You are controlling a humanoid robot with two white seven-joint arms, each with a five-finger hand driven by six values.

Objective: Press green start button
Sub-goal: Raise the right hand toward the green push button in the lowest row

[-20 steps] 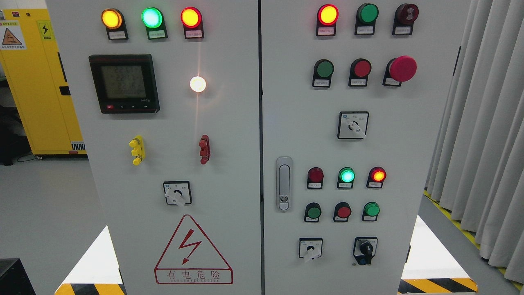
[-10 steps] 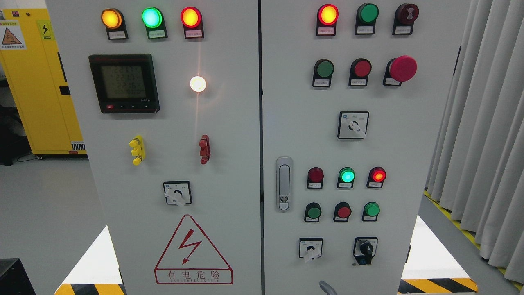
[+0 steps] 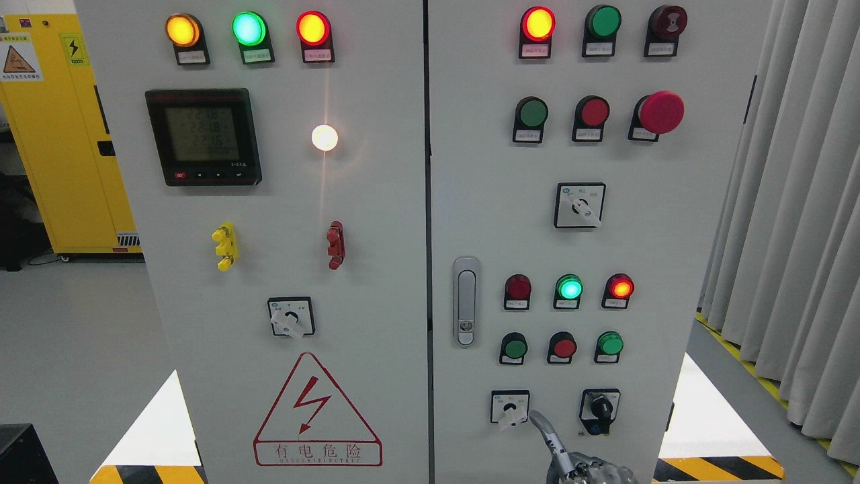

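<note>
At the far left stands a yellow cabinet (image 3: 64, 134) with warning stickers, behind the grey control cabinet (image 3: 376, 282) that fills the view. On the cabinet's left door, three lit lamps run along the top: amber (image 3: 183, 29), green (image 3: 248, 28) and red (image 3: 313, 28). Below them sits a black digital meter (image 3: 203, 137), with a glowing white lamp (image 3: 324, 138) to its right. Lower down are a yellow terminal block (image 3: 225, 246), a red terminal block (image 3: 335, 245), a rotary selector switch (image 3: 291, 317) and the red electrical hazard triangle (image 3: 317, 411).

A silver door handle (image 3: 465, 300) sits at the left edge of the right door. At that door's top are a lit red lamp (image 3: 538, 24), an unlit green one (image 3: 603, 21) and a dark red buzzer (image 3: 666, 23). In the row beneath, another green button (image 3: 533, 113) is the leftmost item, with a red button (image 3: 594, 112) and a red mushroom stop button (image 3: 660, 112) to its right.

Further down come a selector switch (image 3: 579, 205), a row of three lamps, a row of three small buttons, the left one the untouched green start button, then a white-knobbed selector (image 3: 510, 408) and a black key switch (image 3: 598, 410).

The right hand (image 3: 571, 457) comes up at the bottom edge, one finger (image 3: 544, 430) extended, its tip just beside the white-knobbed selector and below the start button. Whether the other fingers are curled cannot be told.

Grey curtains (image 3: 793, 202) hang at the far right.
</note>
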